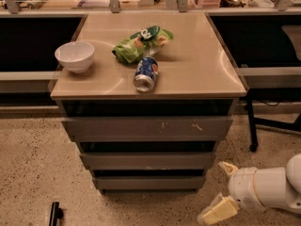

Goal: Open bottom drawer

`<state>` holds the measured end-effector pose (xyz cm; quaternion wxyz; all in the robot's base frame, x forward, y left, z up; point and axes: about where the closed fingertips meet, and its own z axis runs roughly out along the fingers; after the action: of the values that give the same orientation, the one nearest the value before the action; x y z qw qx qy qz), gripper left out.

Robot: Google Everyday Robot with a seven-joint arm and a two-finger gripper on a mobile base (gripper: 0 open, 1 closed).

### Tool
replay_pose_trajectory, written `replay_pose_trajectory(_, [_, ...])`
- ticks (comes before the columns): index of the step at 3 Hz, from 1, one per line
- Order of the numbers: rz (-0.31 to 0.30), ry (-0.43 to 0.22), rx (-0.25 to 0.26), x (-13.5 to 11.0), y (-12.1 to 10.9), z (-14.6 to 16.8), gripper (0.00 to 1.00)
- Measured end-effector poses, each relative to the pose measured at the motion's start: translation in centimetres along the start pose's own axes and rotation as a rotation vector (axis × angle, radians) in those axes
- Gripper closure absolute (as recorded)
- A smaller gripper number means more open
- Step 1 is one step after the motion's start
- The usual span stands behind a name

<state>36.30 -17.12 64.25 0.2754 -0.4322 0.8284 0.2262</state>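
Observation:
The bottom drawer (149,182) is the slimmest grey front, lowest in the cabinet, and sits flush under the middle drawer (148,161) and the scratched top drawer (146,127). My gripper (219,190) is low at the lower right, near floor level, to the right of the bottom drawer and apart from it. Its two pale fingers (217,211) are spread open and hold nothing. The white arm (273,188) runs off the right edge.
On the cabinet top (197,74) stand a white bowl (74,56), a green chip bag (141,43) and a blue can (145,74) on its side. A black leg with a caster (252,134) stands at the right. A small black object (55,213) lies on the speckled floor.

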Motion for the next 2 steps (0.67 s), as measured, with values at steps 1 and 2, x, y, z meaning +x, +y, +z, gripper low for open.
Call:
replay_pose_trajectory(1, [0.106, -0.067, 0.069, 3.9, -2.5, 3.8, 0.0])
replay_pose_trajectory(2, [0.166, -0.133, 0.17, 5.8, -6.2, 6.7, 0.0])
